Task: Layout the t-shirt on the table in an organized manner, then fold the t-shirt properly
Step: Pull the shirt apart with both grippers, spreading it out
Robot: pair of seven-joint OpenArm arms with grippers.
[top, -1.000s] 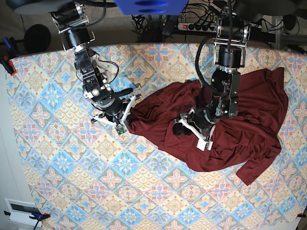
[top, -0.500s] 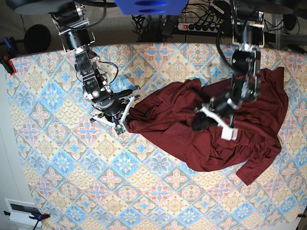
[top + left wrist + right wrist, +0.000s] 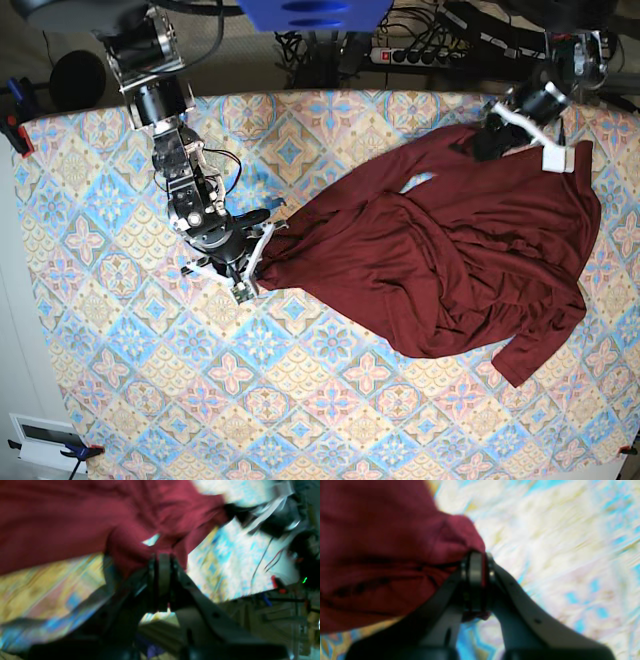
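The dark maroon t-shirt (image 3: pixel 450 260) lies crumpled across the right half of the patterned table (image 3: pixel 120 330), stretched between both grippers. My left gripper (image 3: pixel 484 146) is at the far right and is shut on a bunch of the shirt's fabric. The left wrist view shows the t-shirt (image 3: pixel 62 522) pinched in the left gripper (image 3: pixel 162 558) above the table (image 3: pixel 50 585). At the shirt's left tip my right gripper (image 3: pixel 262 256) is shut on the edge. Up close, the right gripper (image 3: pixel 476 556) clamps a fold of the t-shirt (image 3: pixel 382 555) over the table (image 3: pixel 557 542).
A power strip (image 3: pixel 420 55) and cables lie behind the table's far edge. A red clamp (image 3: pixel 18 135) grips the left edge of the table. A white box (image 3: pixel 45 440) sits off the near left corner. One sleeve (image 3: pixel 525 355) trails toward the near right.
My left gripper has shut on fabric at the shirt's middle and carried it to the far right, drawing the shirt out. The right gripper has kept its hold and shifted slightly left.
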